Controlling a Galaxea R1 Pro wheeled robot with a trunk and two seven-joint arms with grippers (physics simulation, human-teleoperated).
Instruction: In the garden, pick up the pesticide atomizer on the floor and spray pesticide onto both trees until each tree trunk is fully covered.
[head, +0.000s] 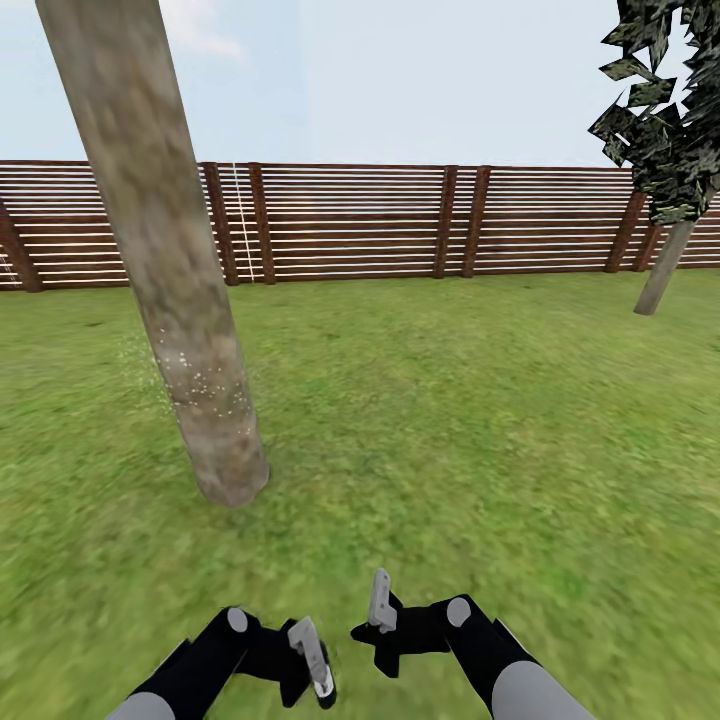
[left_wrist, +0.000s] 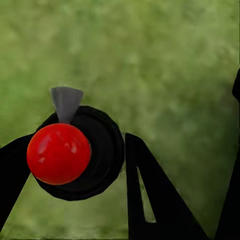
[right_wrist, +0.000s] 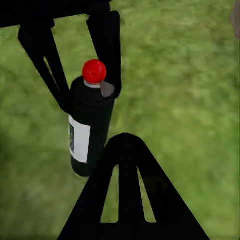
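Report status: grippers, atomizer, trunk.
Left gripper shut on atomizer, red cap up. Right gripper shut, empty. Near tree trunk ahead-left, speckled low down. Grass between, nothing blocking.

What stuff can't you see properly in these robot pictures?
- Near tree trunk: its crown is cut off by the head view's top edge.
- Far tree: partly cut off by the right edge.
- Atomizer: its label is too blurred to read in the right wrist view.

green grass lawn (head: 450, 420), two tree trunks (head: 165, 260) rooted, fence (head: 350, 220) behind
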